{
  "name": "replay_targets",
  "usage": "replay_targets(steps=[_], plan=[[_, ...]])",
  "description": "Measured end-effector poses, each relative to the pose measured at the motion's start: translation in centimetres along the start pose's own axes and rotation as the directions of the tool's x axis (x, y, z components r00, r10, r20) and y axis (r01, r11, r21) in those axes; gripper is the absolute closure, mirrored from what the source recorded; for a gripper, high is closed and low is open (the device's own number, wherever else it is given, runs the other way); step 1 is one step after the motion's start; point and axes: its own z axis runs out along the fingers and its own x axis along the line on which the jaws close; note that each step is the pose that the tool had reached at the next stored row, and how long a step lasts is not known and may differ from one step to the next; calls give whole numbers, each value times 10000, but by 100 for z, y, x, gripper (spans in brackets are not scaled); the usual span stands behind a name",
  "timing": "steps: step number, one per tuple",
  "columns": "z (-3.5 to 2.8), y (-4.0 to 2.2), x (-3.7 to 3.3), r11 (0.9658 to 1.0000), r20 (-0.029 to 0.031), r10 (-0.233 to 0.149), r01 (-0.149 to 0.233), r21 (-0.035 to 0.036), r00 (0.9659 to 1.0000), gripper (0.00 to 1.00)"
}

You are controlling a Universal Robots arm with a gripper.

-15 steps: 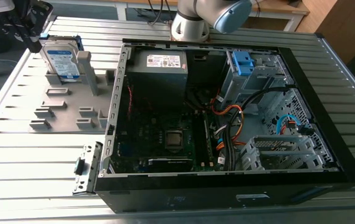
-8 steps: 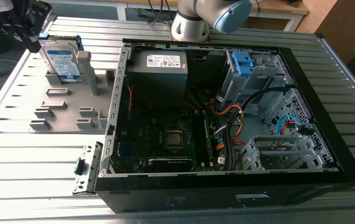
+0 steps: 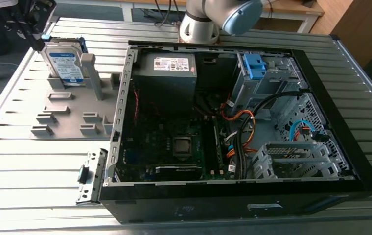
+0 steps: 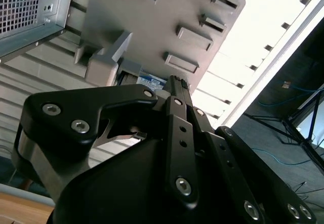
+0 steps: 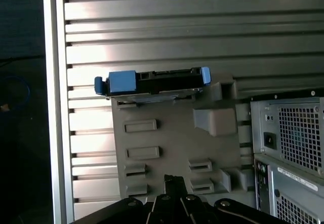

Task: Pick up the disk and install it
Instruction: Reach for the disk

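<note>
Over the grey fixture plate: my black two-finger end effector, hanging tip-down above the plate's raised blocks.
End effector state: clenched, pads pressed together at the tip, nothing between them.
Task item: the disk, a flat rectangular silver metal hard drive with a white-and-blue label, framed by a blue plastic caddy.
Disk location: standing upright in a slot at the far corner of the plate, at the exterior view's left, outside the computer case and not yet installed.
Holder: flat grey plastic fixture plate with rows of small slotted blocks, lying on the ribbed silver metal tabletop.
Neighbour: tall grey upright post, just beside the disk on the case side.
Destination: black open desktop computer case, side panel off, right beside the plate.
Disk relative to end effector: in the first wrist view I see it edge-on, apart from my fingertips and off the line they point along. In the second wrist view a strip of its label shows just past my tip. I see no contact.
Step in hand, by my judgement: the approach for the pick, with the grasp not begun.
Handling note: my pads would have to part wider than the drive's thickness before they come level with its top edge.
Alignment note: one pad to each broad face, centred along the top edge between the blue caddy ends.
Hazard: the post stands close, so the pad on that side has little room. A skewed descent could jam the disk in its slot.
</note>
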Motion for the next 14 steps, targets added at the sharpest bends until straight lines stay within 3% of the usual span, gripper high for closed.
replay_targets(steps=[9, 14], plan=[[114, 313, 28, 10000, 4, 0, 0, 47, 10000, 89], [179, 408, 74, 10000, 6, 1, -1, 49, 10000, 89]])
